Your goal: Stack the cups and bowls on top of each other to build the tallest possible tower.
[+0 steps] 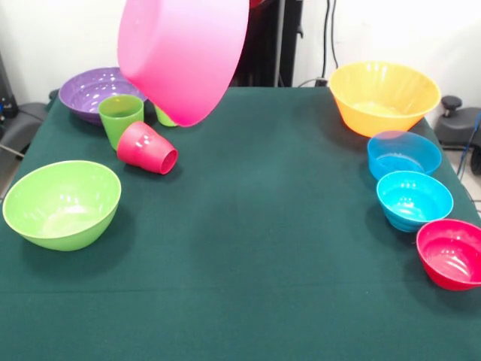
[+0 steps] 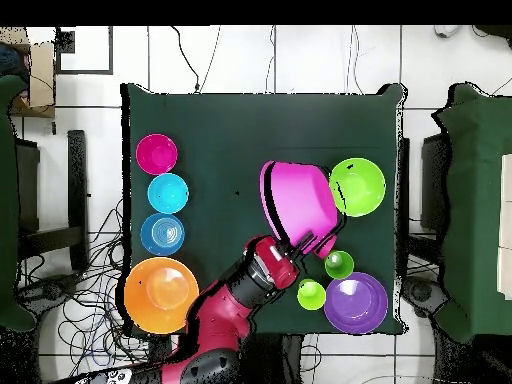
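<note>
The large pink bowl (image 1: pixel 184 53) hangs tilted in the air over the table's far left; from overhead it (image 2: pixel 300 200) lies next to the lime-green bowl (image 2: pixel 357 186). My gripper (image 2: pixel 303 243) is shut on its rim and is hidden in the front view. The green cup (image 1: pixel 120 116) stands upright and the red cup (image 1: pixel 147 148) lies on its side beside it. The lime-green cup (image 1: pixel 164 116) is partly hidden behind the pink bowl. The purple bowl (image 1: pixel 94 90) sits behind the cups.
The lime-green bowl (image 1: pixel 62 203) sits at the left edge. The orange bowl (image 1: pixel 384 96) stands far right, with the blue (image 1: pixel 403 154), turquoise (image 1: pixel 414 199) and small red (image 1: pixel 453 253) bowls in a row along the right edge.
</note>
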`<state>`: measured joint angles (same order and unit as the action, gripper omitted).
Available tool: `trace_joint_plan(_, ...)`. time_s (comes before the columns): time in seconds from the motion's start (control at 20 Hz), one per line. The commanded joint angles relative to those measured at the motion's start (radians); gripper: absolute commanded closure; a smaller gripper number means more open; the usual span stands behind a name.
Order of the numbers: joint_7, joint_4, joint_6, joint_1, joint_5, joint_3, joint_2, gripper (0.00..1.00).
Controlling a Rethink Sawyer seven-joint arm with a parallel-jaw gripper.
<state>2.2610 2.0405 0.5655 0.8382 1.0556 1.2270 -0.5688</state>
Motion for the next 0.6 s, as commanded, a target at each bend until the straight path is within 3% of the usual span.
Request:
trace_joint_plan(0.05,0.174,-0.039,0.055,-0.007,0.022,-0.173,-0.017,1.0)
trace_joint_plan(0.6,0.182,-0.036,0.074,-0.01,0.025,-0.19,-0.007,1.0)
